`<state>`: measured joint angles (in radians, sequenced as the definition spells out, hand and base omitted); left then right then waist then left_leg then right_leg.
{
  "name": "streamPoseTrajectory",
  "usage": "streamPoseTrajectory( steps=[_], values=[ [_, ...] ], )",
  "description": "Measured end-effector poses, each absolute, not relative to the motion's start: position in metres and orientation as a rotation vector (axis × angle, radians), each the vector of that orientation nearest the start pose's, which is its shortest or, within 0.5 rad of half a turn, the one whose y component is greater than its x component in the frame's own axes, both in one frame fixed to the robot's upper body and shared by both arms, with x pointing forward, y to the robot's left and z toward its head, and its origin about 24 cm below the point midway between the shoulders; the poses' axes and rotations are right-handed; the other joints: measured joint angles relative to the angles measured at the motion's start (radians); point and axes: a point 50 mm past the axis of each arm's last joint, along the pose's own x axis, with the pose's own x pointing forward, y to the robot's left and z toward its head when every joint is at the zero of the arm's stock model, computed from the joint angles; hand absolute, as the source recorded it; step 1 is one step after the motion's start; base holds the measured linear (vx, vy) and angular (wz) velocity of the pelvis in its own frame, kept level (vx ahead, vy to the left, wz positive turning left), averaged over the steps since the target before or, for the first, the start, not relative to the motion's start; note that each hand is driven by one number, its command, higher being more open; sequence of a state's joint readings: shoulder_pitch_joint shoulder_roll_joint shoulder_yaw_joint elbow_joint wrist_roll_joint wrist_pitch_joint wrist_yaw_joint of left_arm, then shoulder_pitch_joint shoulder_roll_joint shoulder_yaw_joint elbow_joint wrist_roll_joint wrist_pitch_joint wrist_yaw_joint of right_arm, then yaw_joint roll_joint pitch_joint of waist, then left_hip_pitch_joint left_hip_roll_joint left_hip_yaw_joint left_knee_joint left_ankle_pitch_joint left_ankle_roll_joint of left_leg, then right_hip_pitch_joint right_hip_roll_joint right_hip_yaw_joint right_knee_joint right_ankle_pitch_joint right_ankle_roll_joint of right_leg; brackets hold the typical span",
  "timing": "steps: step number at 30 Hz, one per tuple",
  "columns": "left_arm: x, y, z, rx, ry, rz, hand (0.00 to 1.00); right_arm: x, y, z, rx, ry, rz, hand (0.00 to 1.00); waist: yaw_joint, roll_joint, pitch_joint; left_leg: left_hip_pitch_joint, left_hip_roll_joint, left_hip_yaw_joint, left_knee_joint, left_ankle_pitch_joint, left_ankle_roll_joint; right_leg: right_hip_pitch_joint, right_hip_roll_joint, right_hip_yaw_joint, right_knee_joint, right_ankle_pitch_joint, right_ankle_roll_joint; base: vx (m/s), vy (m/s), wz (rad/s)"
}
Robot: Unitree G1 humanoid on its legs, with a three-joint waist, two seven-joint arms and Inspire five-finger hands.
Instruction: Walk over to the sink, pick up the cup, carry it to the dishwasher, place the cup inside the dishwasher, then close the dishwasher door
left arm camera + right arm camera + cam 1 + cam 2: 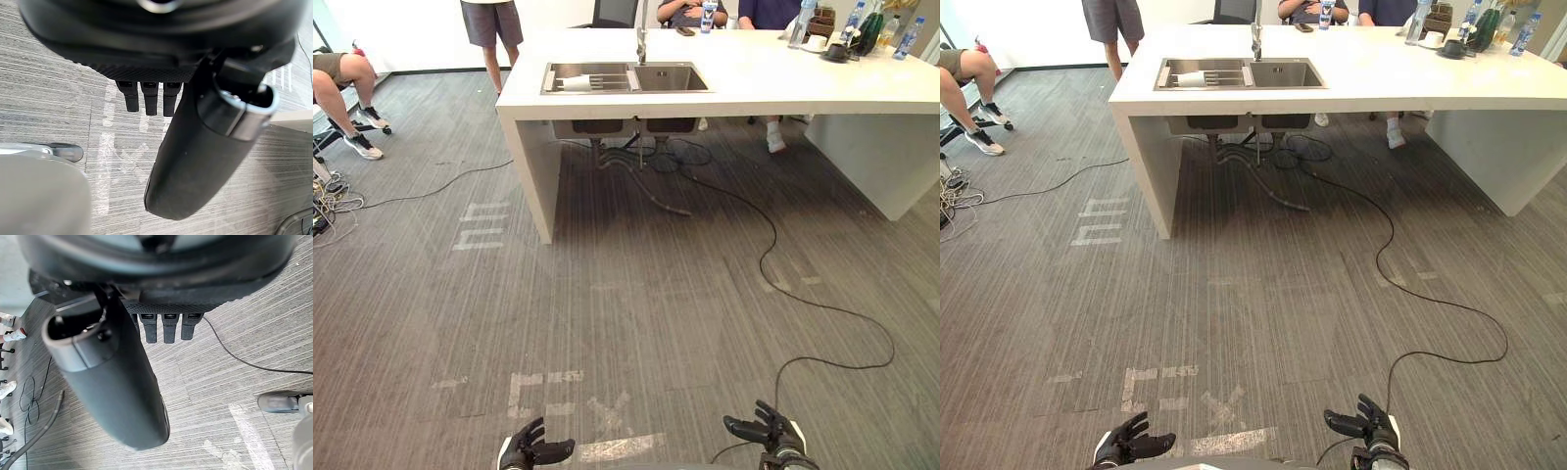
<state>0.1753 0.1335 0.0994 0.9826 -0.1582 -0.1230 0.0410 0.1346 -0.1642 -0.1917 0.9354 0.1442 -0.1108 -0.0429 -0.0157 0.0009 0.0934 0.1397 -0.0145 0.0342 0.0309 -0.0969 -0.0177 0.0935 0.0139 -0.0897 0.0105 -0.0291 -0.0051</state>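
Observation:
A white cup (576, 84) lies on its side in the left basin of a steel double sink (671, 78). The sink is set in a white island counter (754, 78) across the room, with a tap (642, 39) behind it. My left hand (530, 448) and right hand (771, 431) hang low at the near edge, far from the counter. Both are open with relaxed fingers and hold nothing. In the wrist views the left fingers (149, 100) and the right fingers (168, 328) point down at grey carpet.
A wide stretch of grey carpet (636, 294) with white tape marks (480, 227) lies between me and the counter. Pipes and hoses (636, 171) hang under the sink. One person sits at the left (342, 83), another stands (491, 29), others sit behind the counter. Bottles (857, 29) stand at its far right.

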Motion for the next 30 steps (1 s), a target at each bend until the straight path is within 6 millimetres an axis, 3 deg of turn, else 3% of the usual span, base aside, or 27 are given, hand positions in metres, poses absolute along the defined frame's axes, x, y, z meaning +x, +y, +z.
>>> streamPoseTrajectory(
  steps=[22, 27, 29, 30],
  values=[
    [0.08, 0.224, -0.148, -0.039, 0.959, 0.34, 0.9, 0.112, -0.251, -0.133, 0.011, 0.858, -0.398, 0.9, 0.001, 0.001, 0.003, -0.013, 0.004, 0.007, -0.016, 0.0, 0.0, -0.002, 0.006, 0.004, -0.043, 0.015, -0.001, 0.0, 0.0, 0.0],
    [0.085, 0.224, -0.146, -0.059, 0.931, 0.354, 0.9, 0.121, -0.25, -0.13, 0.01, 0.83, -0.399, 0.9, 0.005, 0.001, 0.011, -0.059, 0.005, 0.023, 0.016, -0.016, 0.002, -0.037, 0.005, 0.008, -0.036, 0.013, 0.001, 0.02, 0.003, -0.05],
    [0.092, 0.224, -0.142, -0.063, 0.897, 0.36, 0.9, 0.132, -0.25, -0.126, 0.008, 0.803, -0.399, 0.9, 0.016, 0.008, 0.034, -0.1, 0.011, 0.045, 0.093, -0.057, 0.005, -0.079, 0.006, 0.021, 0.032, -0.02, 0.004, 0.0, 0.012, -0.22],
    [0.097, 0.222, -0.139, -0.079, 0.867, 0.369, 0.9, 0.138, -0.251, -0.124, 0.004, 0.785, -0.403, 0.9, 0.024, 0.016, 0.04, -0.139, 0.015, 0.06, 0.156, -0.098, 0.027, -0.151, 0.001, 0.03, 0.161, -0.091, 0.01, -0.04, 0.025, -0.13]
  ],
)
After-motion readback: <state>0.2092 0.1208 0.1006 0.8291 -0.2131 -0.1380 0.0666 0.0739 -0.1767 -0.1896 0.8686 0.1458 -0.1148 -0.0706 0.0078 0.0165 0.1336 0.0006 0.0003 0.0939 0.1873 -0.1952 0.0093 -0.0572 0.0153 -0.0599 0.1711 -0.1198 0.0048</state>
